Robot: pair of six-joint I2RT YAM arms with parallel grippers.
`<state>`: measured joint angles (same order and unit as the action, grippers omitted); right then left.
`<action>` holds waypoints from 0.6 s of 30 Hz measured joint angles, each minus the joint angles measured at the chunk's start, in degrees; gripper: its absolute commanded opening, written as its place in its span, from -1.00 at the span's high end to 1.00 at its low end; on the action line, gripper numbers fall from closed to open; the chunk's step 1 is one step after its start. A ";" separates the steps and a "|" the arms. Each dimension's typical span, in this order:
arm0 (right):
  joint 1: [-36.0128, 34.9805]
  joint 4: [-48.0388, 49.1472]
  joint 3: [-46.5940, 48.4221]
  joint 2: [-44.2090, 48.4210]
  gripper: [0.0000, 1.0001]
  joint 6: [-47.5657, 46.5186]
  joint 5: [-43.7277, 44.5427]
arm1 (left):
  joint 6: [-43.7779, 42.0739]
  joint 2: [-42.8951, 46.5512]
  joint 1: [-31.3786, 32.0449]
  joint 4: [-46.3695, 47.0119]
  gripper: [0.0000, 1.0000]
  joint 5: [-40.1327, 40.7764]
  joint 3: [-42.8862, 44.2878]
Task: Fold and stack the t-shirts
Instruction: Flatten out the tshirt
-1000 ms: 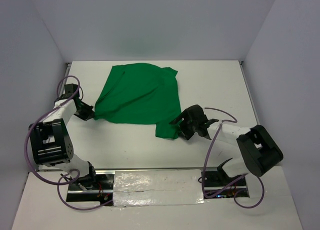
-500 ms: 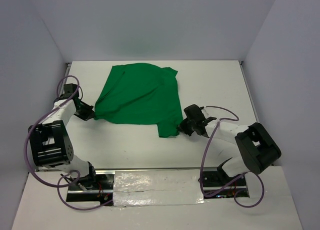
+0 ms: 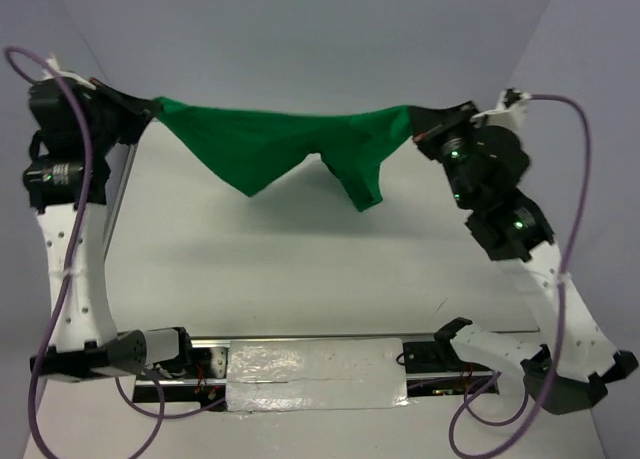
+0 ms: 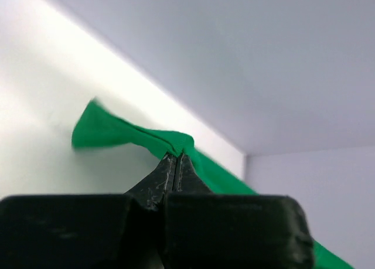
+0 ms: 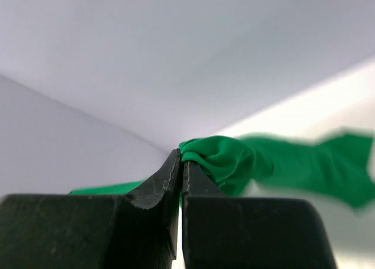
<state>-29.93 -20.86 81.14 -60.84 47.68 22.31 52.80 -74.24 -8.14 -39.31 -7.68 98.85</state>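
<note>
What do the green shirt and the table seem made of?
The shirt looks like soft matte cloth, probably cotton knit: it sags and bunches between the left pincer and right pincer. The table looks smooth, white, hard, maybe laminate.

White links, blk motor joints, purple cables; blk L claw, R claw.
</note>
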 measured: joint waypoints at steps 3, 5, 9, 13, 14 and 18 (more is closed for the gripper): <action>0.09 -0.28 6.36 3.69 1.00 -4.39 2.69 | 0.50 4.76 0.13 0.85 1.00 -2.29 7.13; 0.09 -0.37 9.44 5.95 1.00 -6.91 3.87 | 1.22 7.43 0.31 0.96 1.00 -3.61 10.69; 0.09 -1.16 15.47 8.70 1.00 -11.21 4.22 | 1.57 11.04 1.29 0.76 1.00 -4.74 16.39; 0.09 -1.57 21.51 11.34 1.00 -14.56 3.85 | 1.68 14.38 2.01 0.61 1.00 -5.70 19.65; 0.09 -1.57 22.49 12.20 1.00 -15.21 3.80 | 1.77 15.13 2.05 0.61 1.00 -5.84 20.13; 0.09 -1.79 23.32 16.94 1.00 -17.33 3.72 | 2.73 17.33 2.27 0.39 1.00 -7.04 21.57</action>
<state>-29.85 -22.65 104.47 -43.90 30.35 26.02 55.53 -56.90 -5.87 -38.92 -14.72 120.42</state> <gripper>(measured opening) 0.022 0.022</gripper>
